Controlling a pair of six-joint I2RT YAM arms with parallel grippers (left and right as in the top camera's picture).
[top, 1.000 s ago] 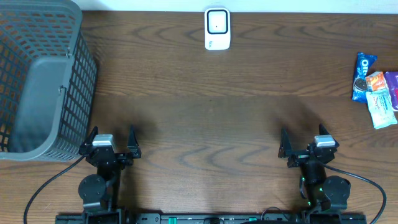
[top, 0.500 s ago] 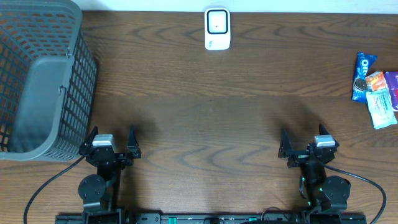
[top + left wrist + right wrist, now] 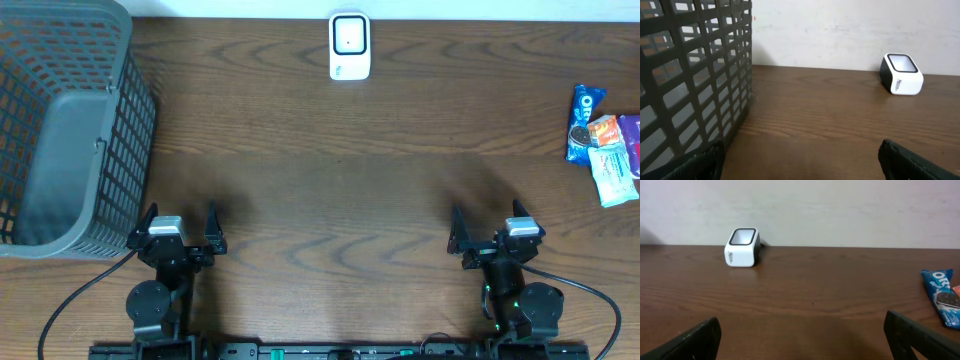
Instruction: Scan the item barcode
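The cookie packet lies with a few other snack packets far to the right of the scanner and nearer the front, at the right edge of the table. It is well apart from the right gripper, which sits further forward and closer to the scanner's line, and further still from the left gripper. Both arms are folded low at the front edge, fingers pointing toward the scanner's side of the table, jaws spread wide and holding nothing. A dark mesh basket stands left of the scanner, near the left gripper. Open wood stretches between the scanner and both grippers.
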